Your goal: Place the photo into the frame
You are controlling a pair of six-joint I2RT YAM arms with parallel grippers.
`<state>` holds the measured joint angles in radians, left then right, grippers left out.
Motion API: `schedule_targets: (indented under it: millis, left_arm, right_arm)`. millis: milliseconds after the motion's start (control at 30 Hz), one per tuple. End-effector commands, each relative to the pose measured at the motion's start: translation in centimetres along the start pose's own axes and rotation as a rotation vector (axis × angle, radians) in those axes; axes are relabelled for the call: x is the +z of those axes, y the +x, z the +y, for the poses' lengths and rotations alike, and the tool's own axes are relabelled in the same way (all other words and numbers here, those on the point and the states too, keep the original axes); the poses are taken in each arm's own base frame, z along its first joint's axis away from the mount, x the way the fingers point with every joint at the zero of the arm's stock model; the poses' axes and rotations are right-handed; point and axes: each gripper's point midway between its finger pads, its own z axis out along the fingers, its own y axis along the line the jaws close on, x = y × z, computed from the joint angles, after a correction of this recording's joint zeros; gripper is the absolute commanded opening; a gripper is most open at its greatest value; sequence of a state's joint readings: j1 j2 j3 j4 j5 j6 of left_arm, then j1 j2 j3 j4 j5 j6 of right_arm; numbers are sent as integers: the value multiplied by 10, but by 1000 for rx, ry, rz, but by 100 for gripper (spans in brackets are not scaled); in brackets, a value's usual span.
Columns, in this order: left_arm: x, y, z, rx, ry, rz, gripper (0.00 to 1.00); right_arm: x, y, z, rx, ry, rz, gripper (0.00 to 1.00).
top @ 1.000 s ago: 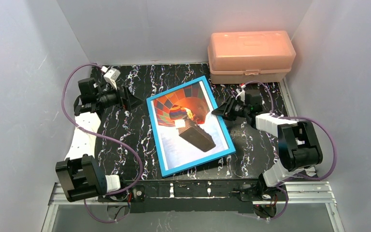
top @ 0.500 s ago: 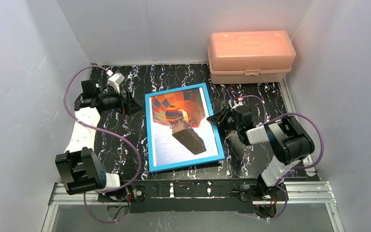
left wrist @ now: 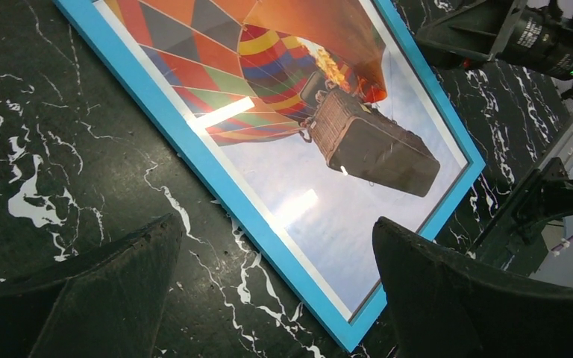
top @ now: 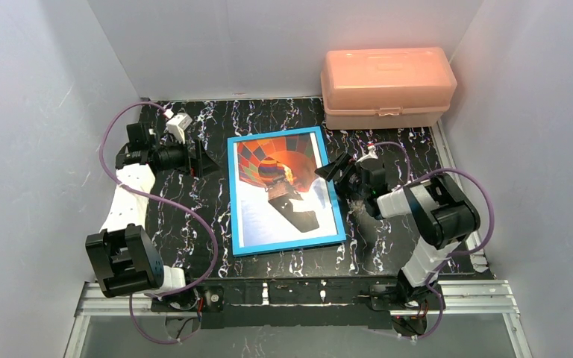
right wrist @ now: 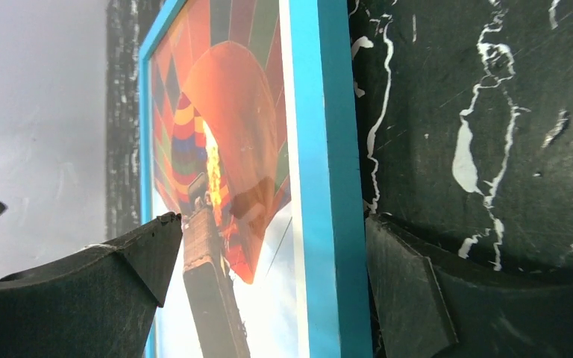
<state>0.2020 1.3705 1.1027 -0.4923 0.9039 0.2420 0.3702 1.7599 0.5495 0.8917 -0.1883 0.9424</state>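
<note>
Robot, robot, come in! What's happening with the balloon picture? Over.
Left end effector open, left of frame. Right end effector open, straddling frame's right edge. Photo inside frame, flat. Pink box behind, apart.

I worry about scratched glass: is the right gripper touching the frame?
Cannot tell. In the right wrist view the open right gripper straddles the blue edge of the frame, but no view shows contact or a gap plainly.

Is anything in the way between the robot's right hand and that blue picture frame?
Nothing visible stands between them. The right hand is open, its fingers either side of the frame's right border, and the photo shows inside the frame. Beside it is only black tabletop; the pink box sits farther back.
</note>
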Motion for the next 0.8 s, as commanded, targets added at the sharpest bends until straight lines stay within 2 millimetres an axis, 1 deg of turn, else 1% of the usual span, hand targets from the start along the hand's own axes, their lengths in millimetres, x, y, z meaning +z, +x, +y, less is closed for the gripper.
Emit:
schedule_targets:
  millis: [0, 67, 133, 167, 200, 267, 333, 400, 433, 467, 533, 567, 600, 667, 767]
  left_arm:
    - [-5, -11, 11, -27, -71, -19, 98]
    - [-4, -12, 20, -54, -99, -17, 98]
    - [-4, -13, 30, -82, -133, -18, 98]
    - [-4, -15, 36, -101, -159, -22, 98]
    - [-5, -17, 41, -116, -182, -28, 98]
    - [-6, -18, 52, -134, -231, -41, 98]
    - [-7, -19, 70, -162, -322, -70, 98]
    - [-7, -16, 86, -199, -400, -91, 98]
    - [-5, -14, 94, -221, -437, -106, 98]
    - [-3, -10, 102, -233, -458, -108, 98]
    - [7, 2, 114, -239, -472, -118, 98]
    - [12, 6, 122, -253, -486, -145, 98]
    - [17, 12, 128, -253, -491, -166, 98]
    - [27, 27, 136, -222, -502, -166, 98]
    - [32, 35, 145, -180, -527, -183, 98]
  right_arm:
    - [-13, 0, -26, -116, 190, 43, 99]
    - [-26, -7, -39, -179, 318, 64, 99]
    - [-48, -26, -52, -265, 482, 39, 99]
    - [-57, -36, -52, -305, 524, 21, 99]
    - [-66, -47, -47, -358, 544, 4, 99]
    - [-82, -70, -32, -454, 555, -53, 99]
    - [-110, -102, -28, -498, 660, -186, 99]
    - [-131, -126, -26, -513, 735, -311, 99]
    - [-140, -132, -28, -526, 766, -346, 99]
    - [-143, -136, -27, -565, 769, -361, 99]
    - [-135, -139, -26, -739, 698, -374, 99]
    - [-134, -136, -31, -808, 689, -362, 99]
    - [-137, -136, -39, -855, 726, -346, 99]
    - [-150, -140, -52, -819, 817, -387, 99]
    - [-164, -151, -51, -818, 824, -502, 99]
